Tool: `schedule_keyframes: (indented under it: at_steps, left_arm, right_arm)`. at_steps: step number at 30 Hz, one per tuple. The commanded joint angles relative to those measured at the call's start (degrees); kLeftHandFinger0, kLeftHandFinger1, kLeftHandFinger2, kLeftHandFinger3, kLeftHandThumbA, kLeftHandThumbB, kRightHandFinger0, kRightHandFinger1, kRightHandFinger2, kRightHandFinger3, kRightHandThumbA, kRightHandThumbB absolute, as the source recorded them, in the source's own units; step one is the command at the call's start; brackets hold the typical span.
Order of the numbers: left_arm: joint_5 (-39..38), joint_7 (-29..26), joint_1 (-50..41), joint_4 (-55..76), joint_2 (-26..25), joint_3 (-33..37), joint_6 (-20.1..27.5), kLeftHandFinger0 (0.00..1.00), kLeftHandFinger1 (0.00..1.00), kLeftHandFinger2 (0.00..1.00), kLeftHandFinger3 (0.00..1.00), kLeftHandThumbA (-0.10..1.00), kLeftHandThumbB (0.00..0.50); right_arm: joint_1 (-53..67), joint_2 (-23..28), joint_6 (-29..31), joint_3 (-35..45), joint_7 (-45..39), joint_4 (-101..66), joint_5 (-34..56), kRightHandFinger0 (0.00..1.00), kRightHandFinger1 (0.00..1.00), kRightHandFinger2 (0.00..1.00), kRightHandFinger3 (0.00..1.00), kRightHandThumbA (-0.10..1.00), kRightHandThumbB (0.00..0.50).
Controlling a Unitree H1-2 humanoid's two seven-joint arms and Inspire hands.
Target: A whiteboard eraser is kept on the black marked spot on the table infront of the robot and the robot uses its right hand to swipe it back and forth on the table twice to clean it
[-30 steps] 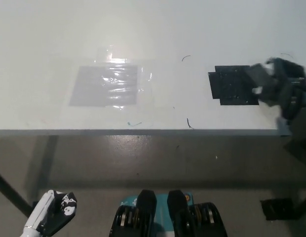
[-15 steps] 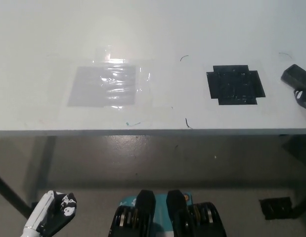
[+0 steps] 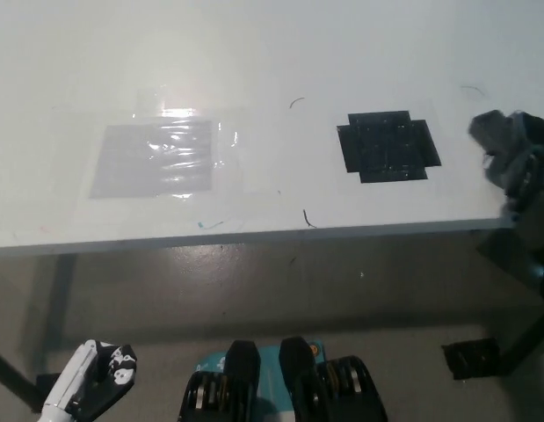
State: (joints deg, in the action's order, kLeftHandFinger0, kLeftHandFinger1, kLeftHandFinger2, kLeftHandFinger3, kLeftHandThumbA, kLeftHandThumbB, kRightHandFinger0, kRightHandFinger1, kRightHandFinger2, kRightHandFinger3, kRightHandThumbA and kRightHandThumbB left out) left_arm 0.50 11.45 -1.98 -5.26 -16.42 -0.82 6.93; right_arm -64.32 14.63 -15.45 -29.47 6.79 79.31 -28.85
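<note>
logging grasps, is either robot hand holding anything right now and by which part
Cannot be told for the right robot hand: it is blurred at the table edge. The left robot hand rests low, holding nothing visible.

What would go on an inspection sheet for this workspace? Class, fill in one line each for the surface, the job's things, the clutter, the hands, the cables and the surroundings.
Surface: white table, with a few small pen marks near its front edge.
Job's things: black marked spot on the table, bare; no eraser can be made out on it.
Clutter: grey patch under shiny clear film, taped flat at the table's left.
Hands: black right hand over the table's right edge, beside the spot, blurred; white left hand rests low at the lower left, below the table.
Cables: nothing seen.
Surroundings: grey floor beneath the table, and a dark table leg with its black foot at the lower right.
</note>
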Motion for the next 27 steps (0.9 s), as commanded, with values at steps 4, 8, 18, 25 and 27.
schedule_keyframes:
  at_steps: [4, 8, 18, 25, 27]
  left_arm:
    - [-0.5, 0.2, 0.7, 1.1, -1.0, -0.5, 0.8, 0.0, 0.0, 0.0, 0.0, 0.01, 0.482]
    - [0.0, 0.1, 0.6, 1.4, -1.2, -0.5, 0.9, 0.0, 0.0, 0.0, 0.0, 0.02, 0.483]
    - [-0.7, 0.2, 0.1, 1.6, -1.0, -0.7, 0.6, 0.0, 0.0, 0.0, 0.0, 0.02, 0.489]
    - [-0.3, -0.1, 0.0, 2.0, -0.8, -0.6, 0.0, 0.0, 0.0, 0.0, 0.0, 0.02, 0.486]
    - [-0.4, 0.0, 0.0, 1.9, -1.0, -0.7, 0.1, 0.0, 0.0, 0.0, 0.0, 0.01, 0.488]
  right_arm:
    - [-3.7, -11.4, 2.0, 0.3, -2.1, -1.0, 0.3, 0.0, 0.0, 0.01, 0.39, 0.31, 0.0]
    - [-3.9, -13.1, 2.2, 0.2, -1.3, -1.4, 0.0, 0.14, 0.36, 0.5, 0.82, 0.33, 0.0]
    - [-2.4, -11.8, 2.5, 0.5, -1.2, -1.3, -0.1, 0.06, 0.33, 0.61, 0.61, 0.28, 0.0]
    - [-1.5, -9.5, 1.1, -2.4, -1.8, 0.4, -2.5, 0.0, 0.02, 0.21, 0.53, 0.29, 0.0]
    - [-1.2, -8.6, -2.2, -4.1, -2.0, 1.3, -3.8, 0.15, 0.22, 0.39, 0.64, 0.23, 0.003]
